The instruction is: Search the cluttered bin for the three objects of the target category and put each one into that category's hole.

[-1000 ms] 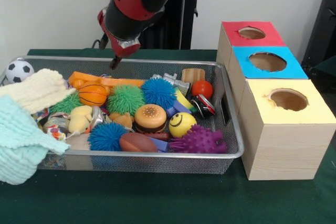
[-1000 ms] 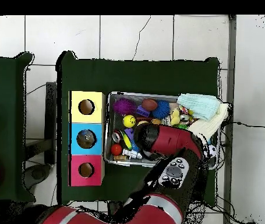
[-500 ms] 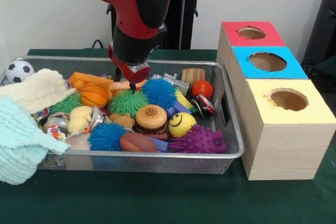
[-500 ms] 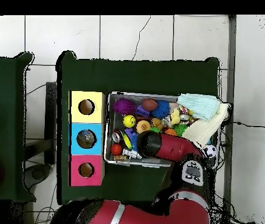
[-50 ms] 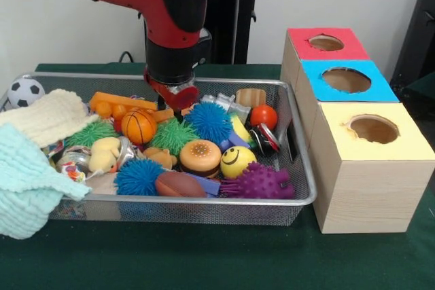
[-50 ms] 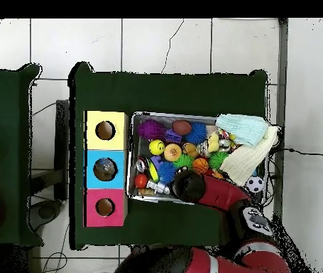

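Hand [image 5: 175,103] is down in the wire mesh bin [image 5: 302,188], at the far-middle part, buried among toys. Fingers hidden by the wrist housing and clutter, so cannot tell if it is open or closed, or gripping anything. It sits just beside the basketball [image 5: 138,125], the green spiky ball [image 5: 173,135] and the blue spiky ball [image 5: 209,121]; contact unclear.

Front view shows the toys by the hand: burger toy [image 5: 200,156], yellow smiley ball [image 5: 237,161], purple spiky toy [image 5: 259,183], second blue spiky ball [image 5: 138,176], brown football [image 5: 179,185], red ball [image 5: 263,116], yellow duck [image 5: 105,153], orange block [image 5: 122,104]. Overhead, the red arm [image 6: 217,192] covers the hand and the bin's near edge, only the toys beyond it show.

Soccer ball [image 5: 25,92] sits at the bin's corner. Cream cloth [image 5: 47,117] and mint cloth [image 5: 27,181] drape over that end, hiding what is under them.

Beside the bin's other end, on the green tabletop [image 5: 204,256], three wooden boxes in a row, each with a round hole: yellow box [image 5: 370,168], blue box [image 5: 346,80], red box [image 5: 325,43].
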`<state>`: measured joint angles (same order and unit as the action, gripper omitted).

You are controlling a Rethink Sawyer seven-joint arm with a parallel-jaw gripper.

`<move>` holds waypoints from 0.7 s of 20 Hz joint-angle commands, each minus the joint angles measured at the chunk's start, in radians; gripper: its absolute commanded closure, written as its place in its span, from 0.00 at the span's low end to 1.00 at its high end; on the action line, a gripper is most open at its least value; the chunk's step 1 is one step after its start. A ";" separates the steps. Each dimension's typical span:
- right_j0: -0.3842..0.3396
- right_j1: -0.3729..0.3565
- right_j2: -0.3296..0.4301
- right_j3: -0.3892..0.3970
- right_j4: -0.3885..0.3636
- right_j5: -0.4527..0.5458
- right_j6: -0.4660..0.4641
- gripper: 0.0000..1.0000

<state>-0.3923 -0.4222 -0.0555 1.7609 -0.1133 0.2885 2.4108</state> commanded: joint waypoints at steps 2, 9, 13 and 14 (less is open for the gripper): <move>-0.077 0.108 0.428 0.131 0.088 0.207 -0.075 0.00; -0.230 0.150 0.618 0.237 0.241 0.382 -0.064 0.00; -0.237 0.156 0.633 0.250 0.256 0.381 -0.059 0.00; -0.239 0.159 0.636 0.254 0.256 0.372 -0.056 0.00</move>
<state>-0.6831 -0.3833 0.2733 1.8662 0.0621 0.5477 2.4108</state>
